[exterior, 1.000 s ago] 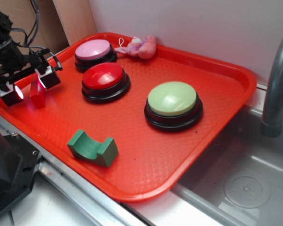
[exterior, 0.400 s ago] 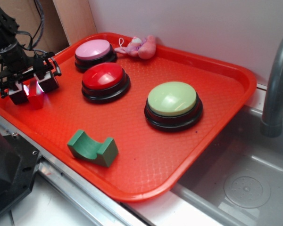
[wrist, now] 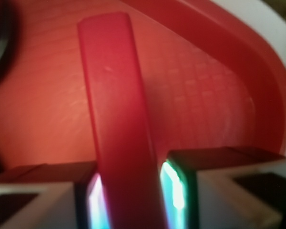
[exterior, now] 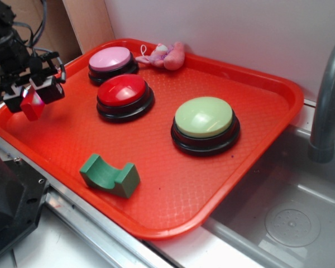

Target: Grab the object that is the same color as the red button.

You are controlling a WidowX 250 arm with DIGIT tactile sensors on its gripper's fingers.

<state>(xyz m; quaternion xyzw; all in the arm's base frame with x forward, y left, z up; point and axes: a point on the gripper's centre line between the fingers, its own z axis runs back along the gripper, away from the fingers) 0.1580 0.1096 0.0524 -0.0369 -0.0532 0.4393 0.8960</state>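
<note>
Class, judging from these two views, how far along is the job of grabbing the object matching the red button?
Done: the gripper is shut on the red block, matching the red button. In hand: the block hangs above the tray. Nothing visible remains.

Counting up now: three push buttons on one red tray (exterior: 268, 84) — one red button (exterior: 123, 91) at centre, one pink-topped button (exterior: 110, 58) at eleven o'clock, one pale green-topped button (exterior: 204, 117) at three o'clock. One green arch block (exterior: 109, 176) at seven o'clock. One small red block (exterior: 31, 105) at nine o'clock, one pink plush toy (exterior: 166, 55) at twelve.
</note>
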